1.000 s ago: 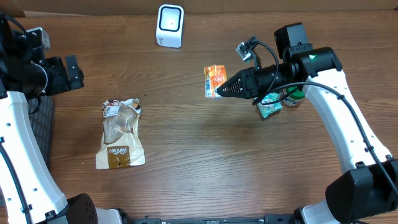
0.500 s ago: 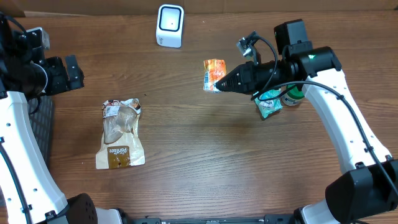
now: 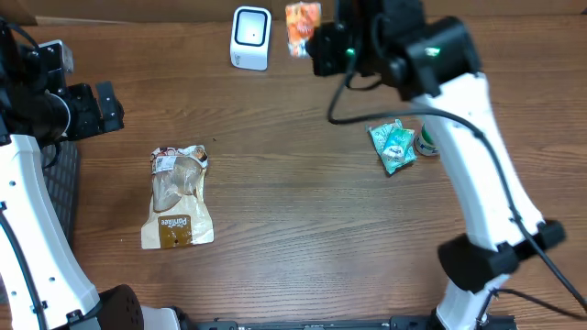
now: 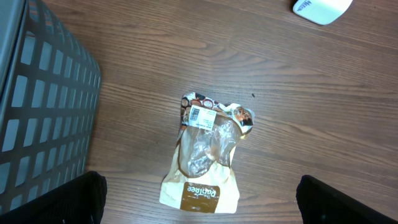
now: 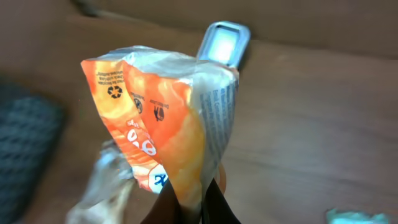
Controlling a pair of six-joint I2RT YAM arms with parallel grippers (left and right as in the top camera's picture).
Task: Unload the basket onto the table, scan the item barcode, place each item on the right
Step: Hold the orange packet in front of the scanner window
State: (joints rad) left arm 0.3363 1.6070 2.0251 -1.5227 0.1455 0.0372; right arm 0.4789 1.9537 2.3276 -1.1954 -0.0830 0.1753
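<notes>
Right arm holds the orange packet up beside the scanner.
Overhead: the right gripper is clamped on the packet's edge, near the table's far side; the left gripper stands spread wide, holding nothing. Left wrist: a brown bag lies flat near a grey basket. Right wrist: dark fingertips pinch the packet's lower edge, the scanner behind it.

The table is seen straight down from overhead. The left wrist view is aimed down from high above at a brown pouch; the right wrist view is held close to an orange packet. The white scanner is shared by all three.
</notes>
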